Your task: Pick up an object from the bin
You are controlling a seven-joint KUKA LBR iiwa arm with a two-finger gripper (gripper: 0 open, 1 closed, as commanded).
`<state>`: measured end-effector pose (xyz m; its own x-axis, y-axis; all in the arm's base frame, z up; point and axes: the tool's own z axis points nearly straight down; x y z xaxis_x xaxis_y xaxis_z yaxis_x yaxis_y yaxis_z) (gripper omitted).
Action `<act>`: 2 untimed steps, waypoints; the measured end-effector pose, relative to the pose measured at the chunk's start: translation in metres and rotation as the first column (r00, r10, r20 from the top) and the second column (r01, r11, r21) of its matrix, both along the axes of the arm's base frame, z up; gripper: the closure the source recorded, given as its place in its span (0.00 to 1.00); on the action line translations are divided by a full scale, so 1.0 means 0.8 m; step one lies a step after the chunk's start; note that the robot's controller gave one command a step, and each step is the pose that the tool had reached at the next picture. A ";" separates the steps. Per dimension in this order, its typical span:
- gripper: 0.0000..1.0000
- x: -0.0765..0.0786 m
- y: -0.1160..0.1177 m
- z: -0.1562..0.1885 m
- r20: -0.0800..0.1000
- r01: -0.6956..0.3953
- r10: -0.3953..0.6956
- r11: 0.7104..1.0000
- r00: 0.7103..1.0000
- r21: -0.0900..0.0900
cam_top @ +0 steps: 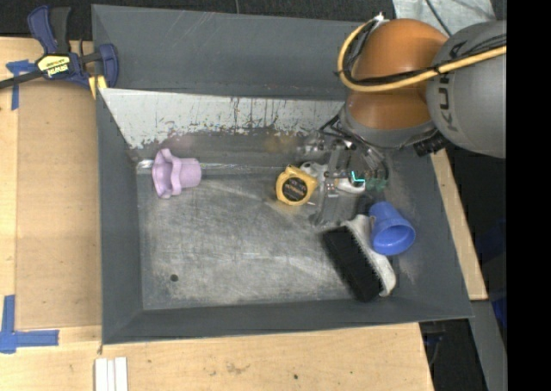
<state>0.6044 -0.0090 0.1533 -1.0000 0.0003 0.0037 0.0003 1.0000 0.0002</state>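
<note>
Seemingly nothing was lifted yet. From the camera view, the gripper (pixel 334 198) hung low over the right half of the bin (pixel 120 234), under the arm's orange cover (pixel 392 71). Just beside it on the left, perhaps touching it, lay a tape (pixel 294 187), round and yellow with a black face, resting on the floor. Whether the gripper was spread or pressed together could not be told. Its tip was lost among its own dark metal parts, and nothing showed clearly pinched in it. To its right a blue cup (pixel 392 227) lay on its side against a black brush (pixel 351 262) with a white edge, which ran slantwise toward the front wall. A purple piece (pixel 175 173) lay well apart, near the rear-left corner. As a judgement, the task stood at the approach: the gripper was down among the three right-hand things, nearest the tape, with the grasp and the lift left to do. The cup and brush crowding close could spoil a clean closing.
</note>
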 end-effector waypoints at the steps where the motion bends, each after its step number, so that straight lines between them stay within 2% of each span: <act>1: 0.00 0.002 0.000 0.005 0.007 0.000 0.000 1.000 1.000 0.000; 2: 0.00 0.009 -0.006 -0.030 0.015 0.057 -0.057 0.998 0.998 0.001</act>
